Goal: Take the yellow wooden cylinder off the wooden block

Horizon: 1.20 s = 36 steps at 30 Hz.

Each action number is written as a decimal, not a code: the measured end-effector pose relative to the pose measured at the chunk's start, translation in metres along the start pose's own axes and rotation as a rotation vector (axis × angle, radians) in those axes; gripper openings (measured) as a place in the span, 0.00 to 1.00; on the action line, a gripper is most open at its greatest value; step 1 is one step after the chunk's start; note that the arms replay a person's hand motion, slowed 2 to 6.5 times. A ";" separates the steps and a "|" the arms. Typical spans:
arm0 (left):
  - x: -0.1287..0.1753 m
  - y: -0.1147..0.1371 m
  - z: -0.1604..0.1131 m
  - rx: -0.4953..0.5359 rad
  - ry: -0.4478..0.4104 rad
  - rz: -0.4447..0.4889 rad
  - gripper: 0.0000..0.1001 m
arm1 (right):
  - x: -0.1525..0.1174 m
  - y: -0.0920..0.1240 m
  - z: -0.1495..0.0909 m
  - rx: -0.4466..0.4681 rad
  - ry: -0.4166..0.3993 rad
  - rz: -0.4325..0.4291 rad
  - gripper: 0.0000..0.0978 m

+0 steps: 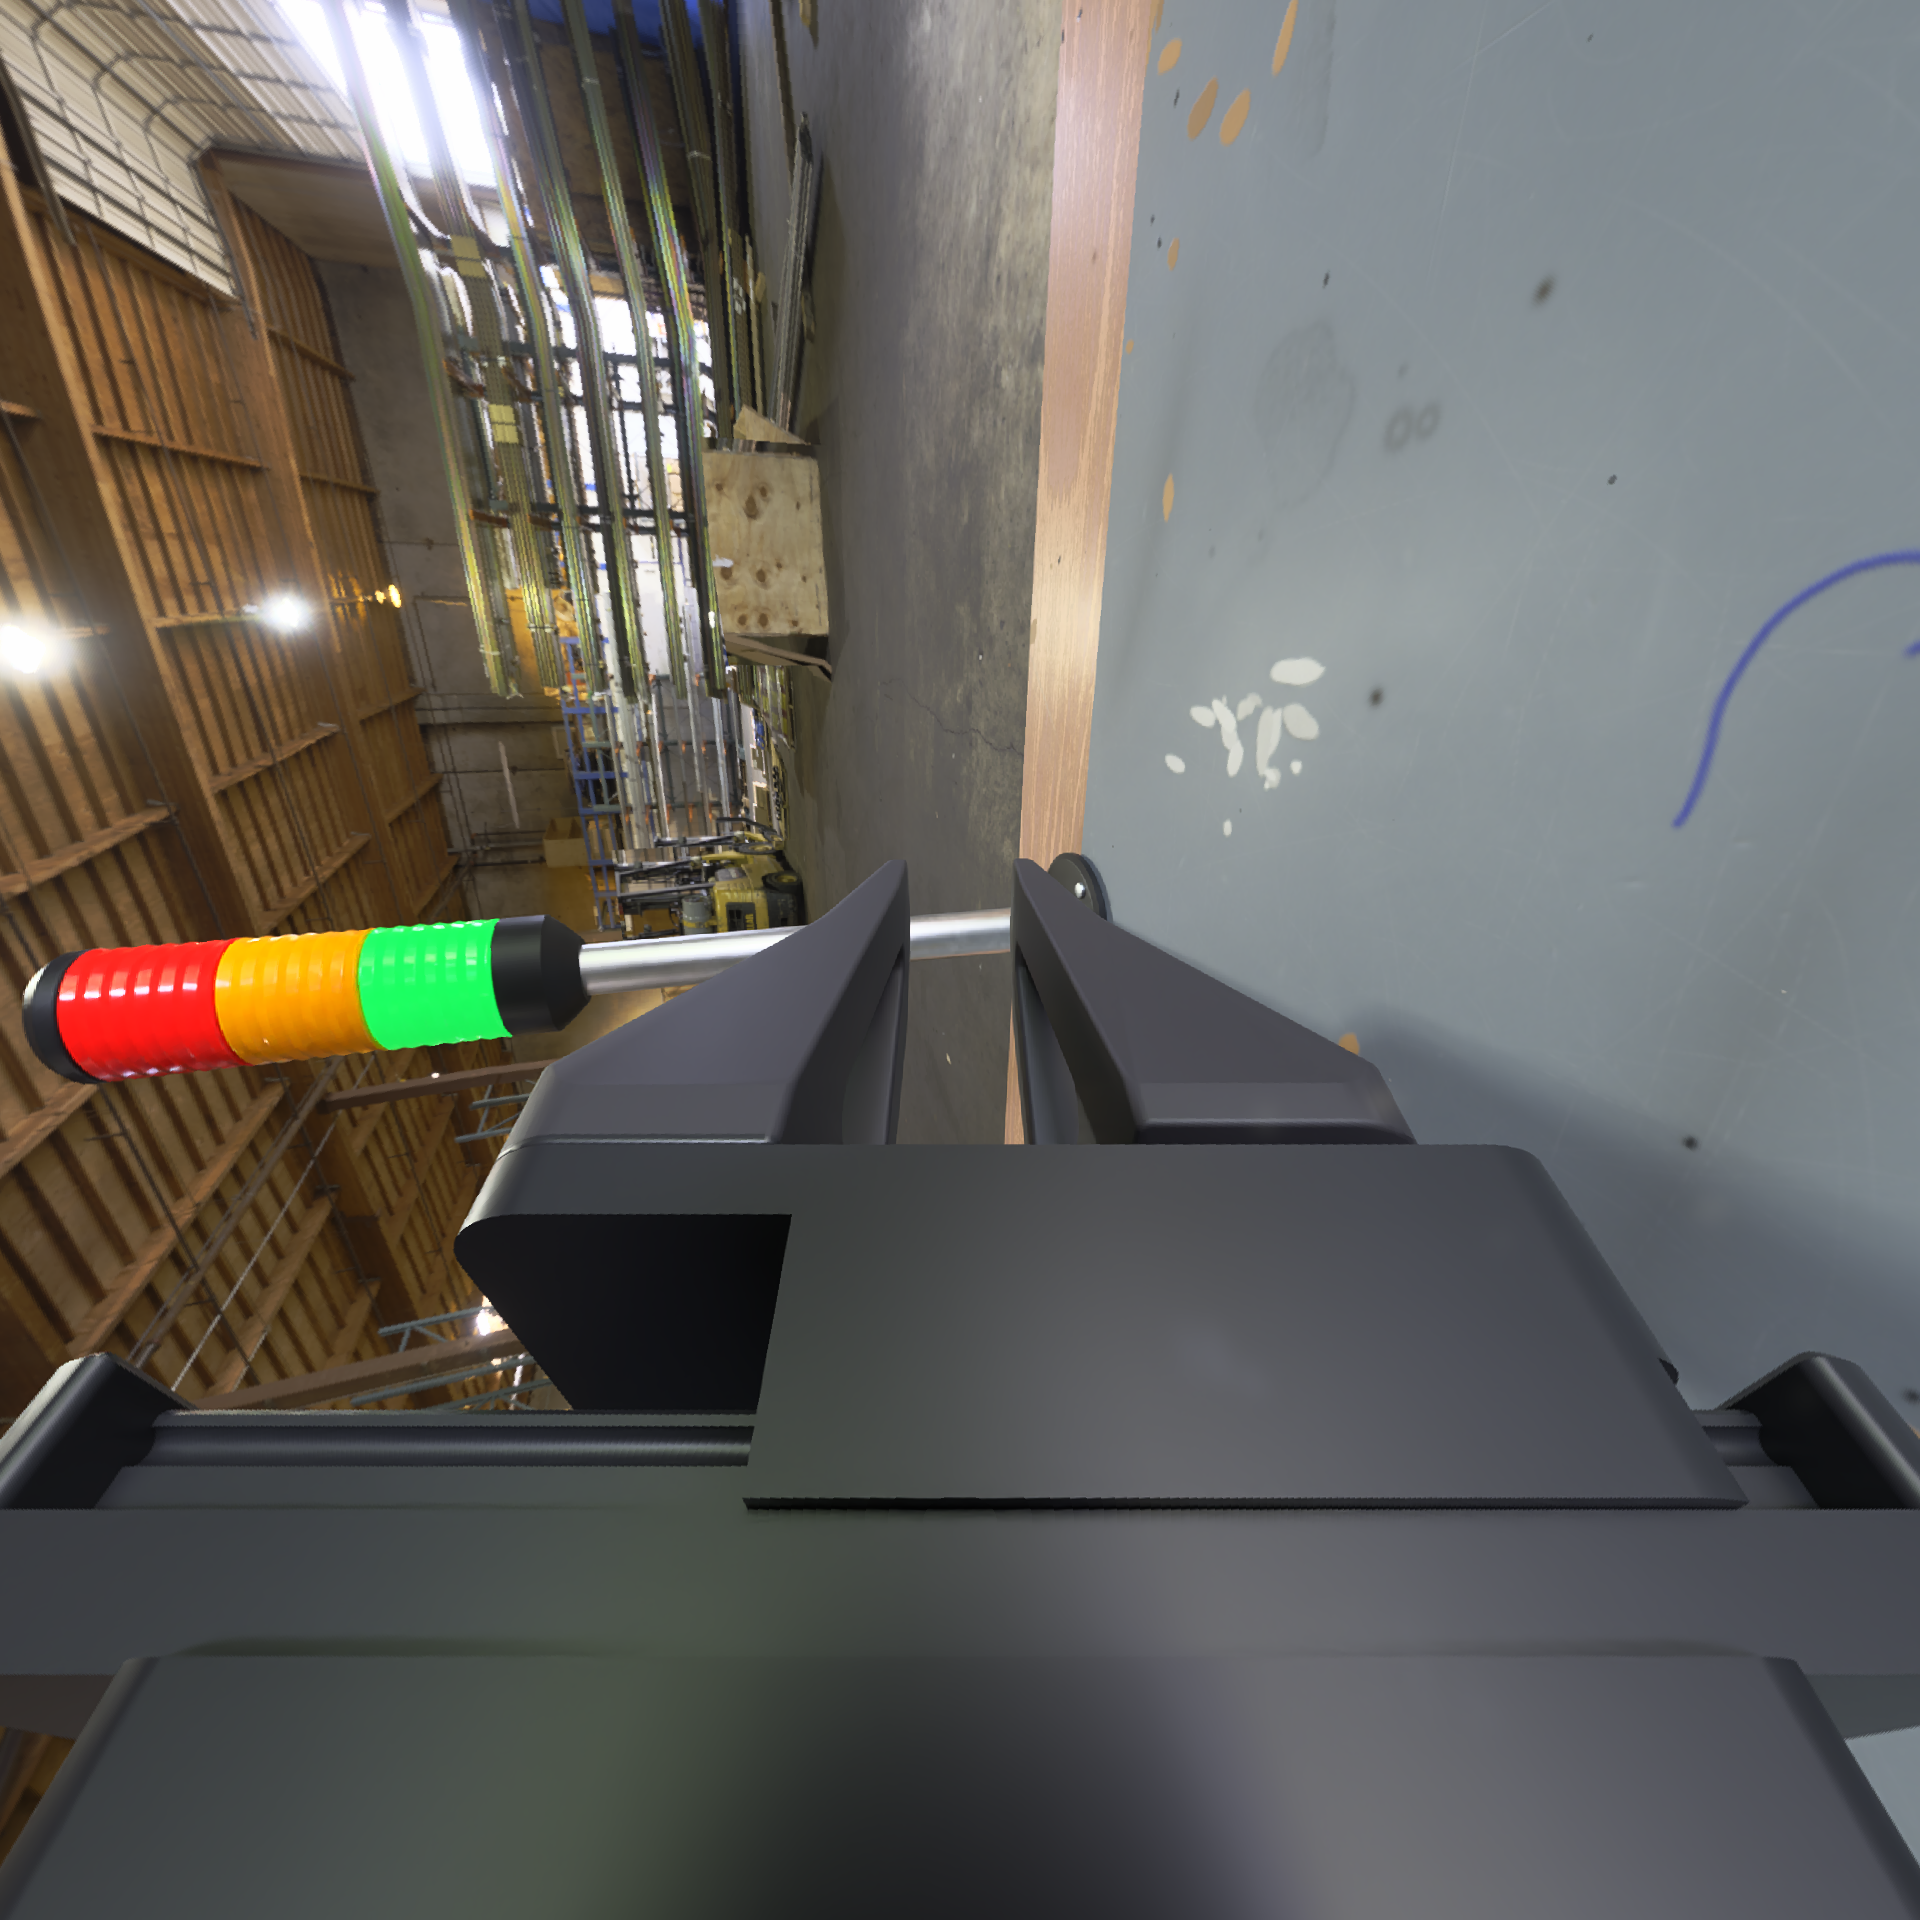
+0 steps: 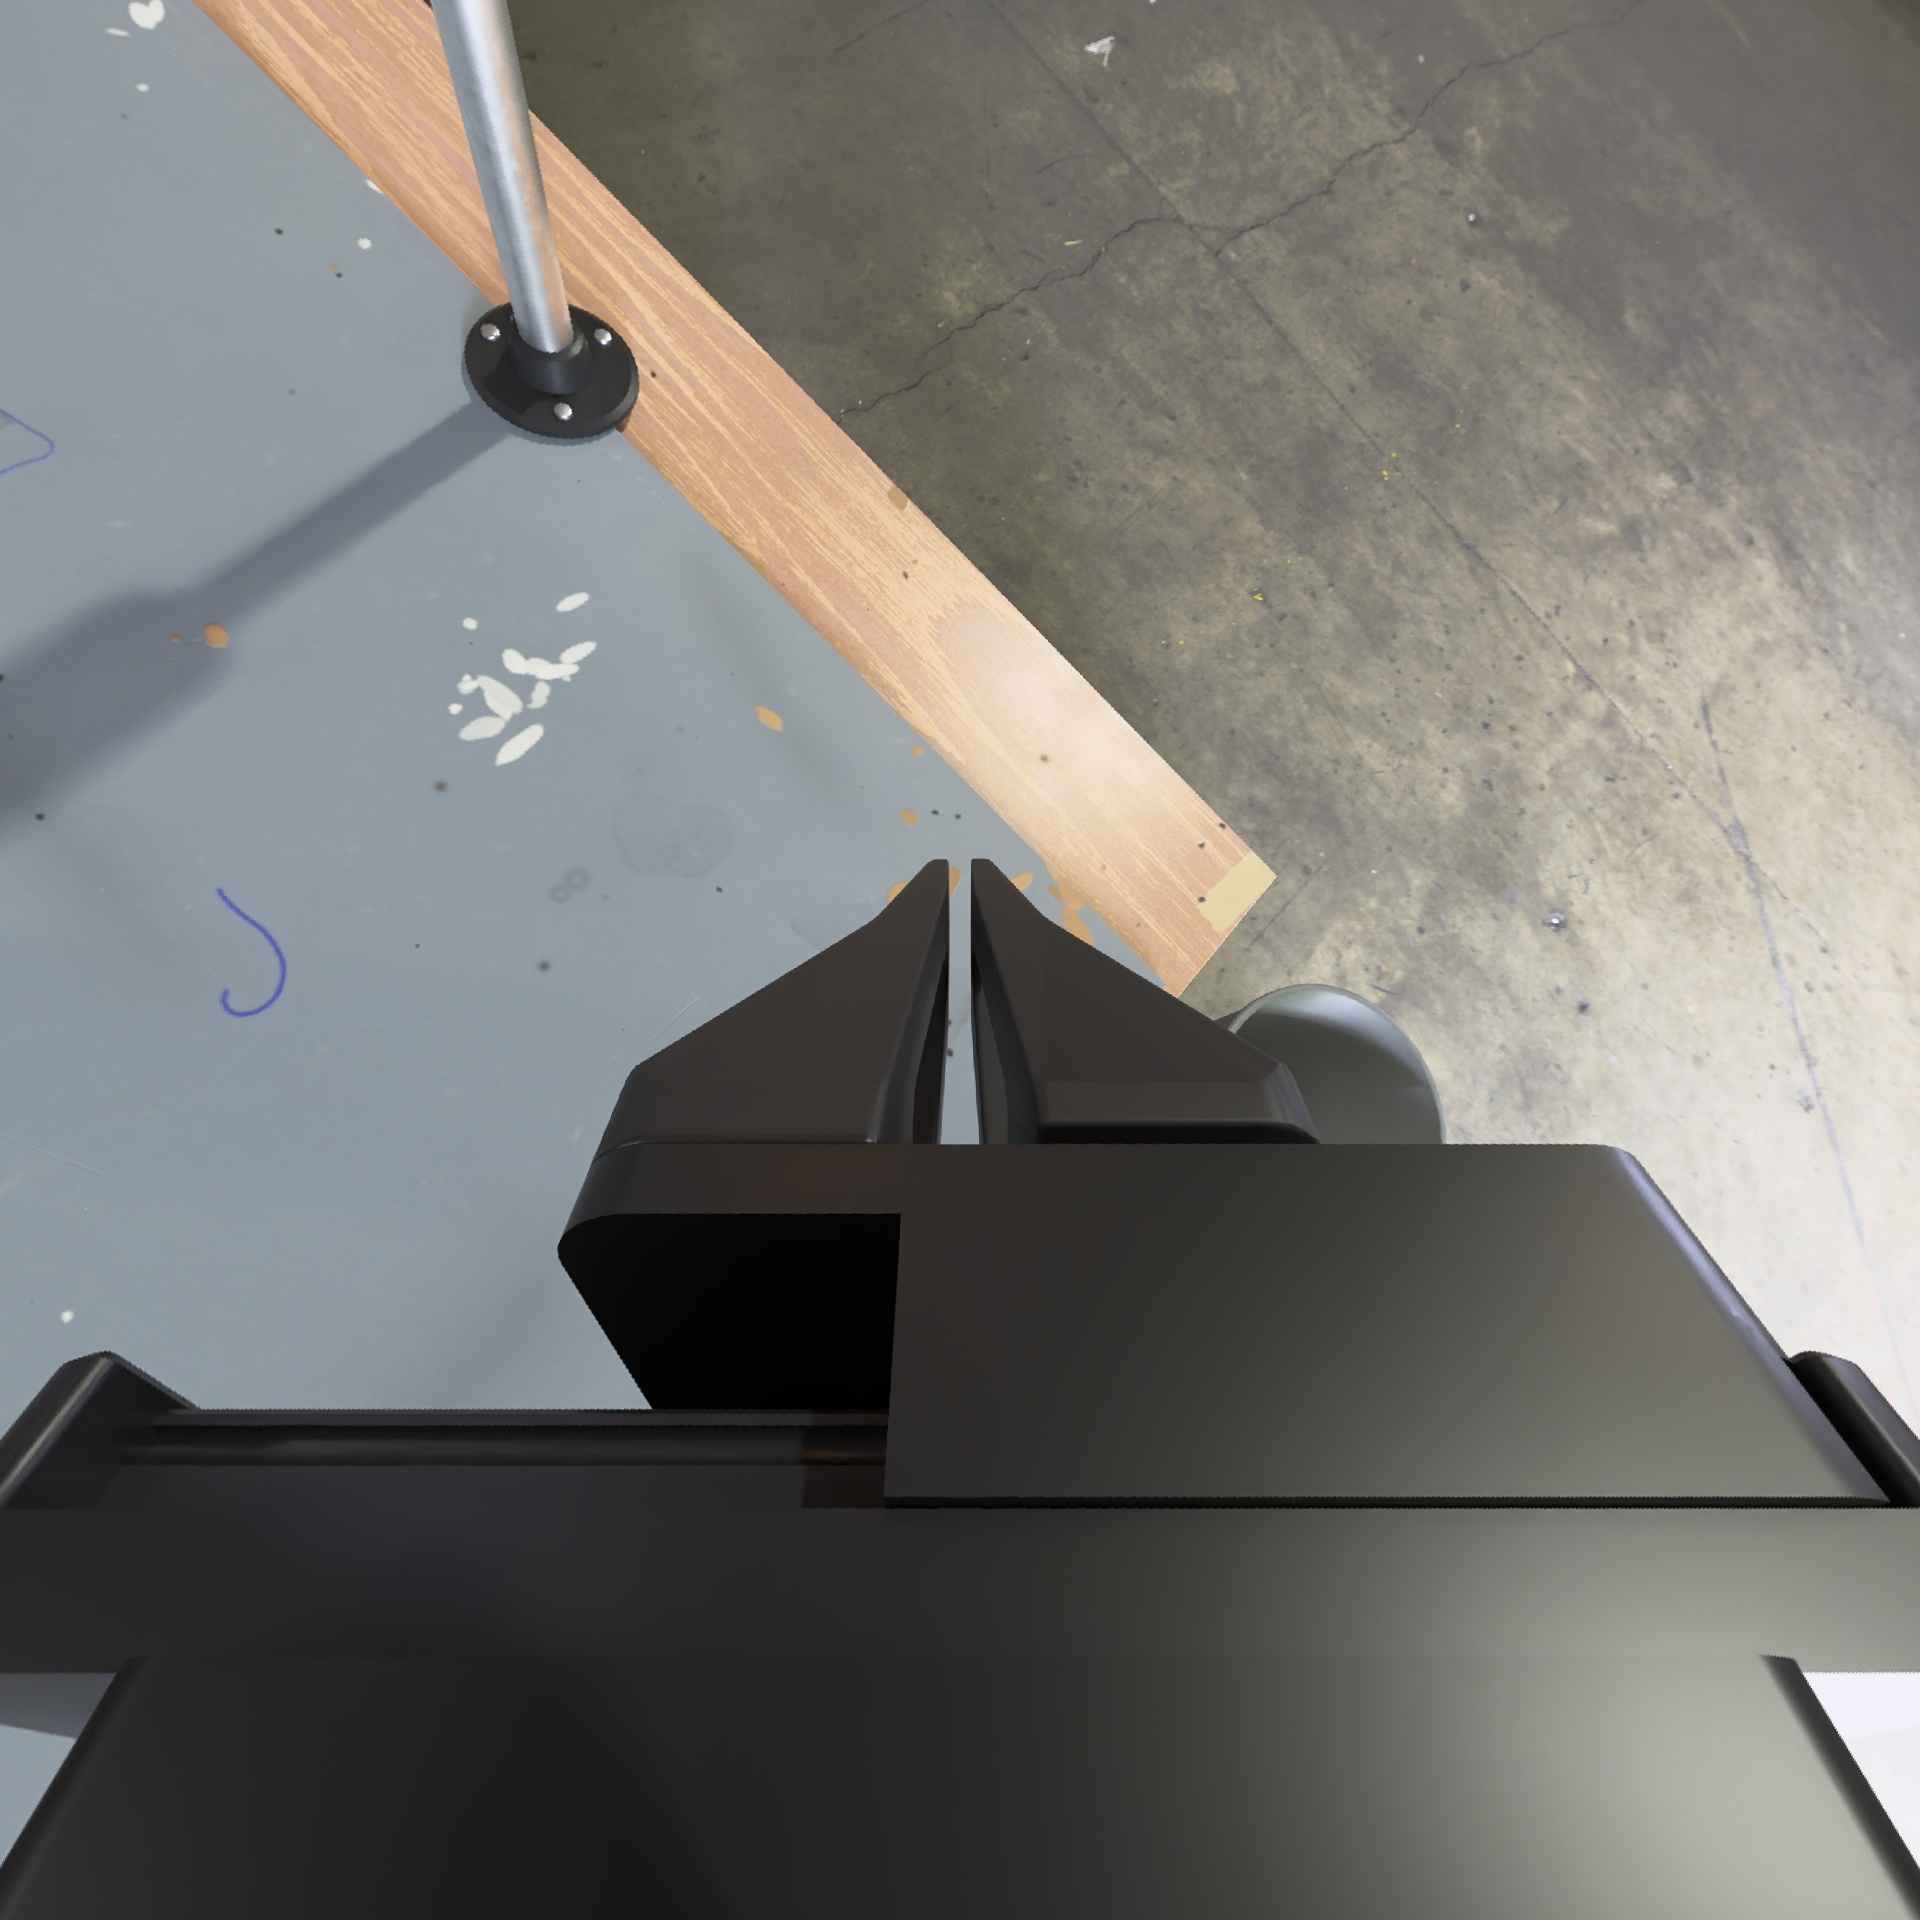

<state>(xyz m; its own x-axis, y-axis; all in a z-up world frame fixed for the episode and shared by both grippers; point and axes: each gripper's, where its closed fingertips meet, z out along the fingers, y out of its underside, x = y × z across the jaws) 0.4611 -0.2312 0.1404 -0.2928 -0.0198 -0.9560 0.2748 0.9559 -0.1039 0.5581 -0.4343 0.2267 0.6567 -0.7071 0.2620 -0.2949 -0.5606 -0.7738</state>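
Left gripper (image 1: 961, 894) slightly parted, holding nothing. Right gripper (image 2: 960, 878) nearly closed, holding nothing. Grey bench (image 2: 312, 1091) (paint-flecked, pen-marked) carries a signal-light pole (image 1: 665, 961). No legible writing. Cylinder and block not visible.

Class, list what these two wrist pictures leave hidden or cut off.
- Yellow wooden cylinder and wooden block: in neither view, so their place cannot be told.
- Signal light: in the right wrist view only its pole shows; the top edge cuts off the rest.
- Grey round thing, right wrist view: mostly behind the right gripper.
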 end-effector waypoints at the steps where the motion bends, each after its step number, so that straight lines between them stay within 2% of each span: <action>1: 0.001 0.000 -0.001 0.001 0.001 0.000 0.16 | 0.000 0.000 0.000 0.000 -0.001 0.001 0.04; 7: 0.003 0.002 -0.004 0.001 0.005 -0.008 0.19 | 0.000 0.001 0.000 -0.001 -0.001 0.002 0.04; 13: 0.008 0.003 -0.005 -0.009 0.034 -0.021 0.38 | 0.000 -0.001 -0.001 0.001 0.002 0.001 0.04; 16: 0.009 0.001 -0.007 -0.004 0.033 -0.026 0.44 | 0.000 -0.001 -0.001 0.001 0.002 0.003 0.04; 21: 0.008 -0.001 -0.015 0.019 0.050 -0.067 0.49 | 0.000 0.001 0.000 0.000 0.001 0.007 0.04; 26: -0.010 0.001 -0.031 0.069 0.060 -0.123 0.49 | -0.001 0.001 0.001 0.000 0.000 0.009 0.04; 30: -0.034 0.020 -0.040 0.059 0.098 -0.195 0.49 | -0.001 0.001 0.001 0.000 0.000 0.009 0.04; 36: -0.051 0.081 -0.046 -0.033 0.269 -0.314 0.46 | 0.000 -0.001 -0.001 0.002 0.004 0.005 0.04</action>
<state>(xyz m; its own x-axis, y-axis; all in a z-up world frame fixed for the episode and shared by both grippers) 0.4561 -0.1394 0.1935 -0.5879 -0.2390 -0.7728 0.1057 0.9245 -0.3663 0.5580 -0.4343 0.2278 0.6525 -0.7117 0.2601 -0.2968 -0.5559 -0.7765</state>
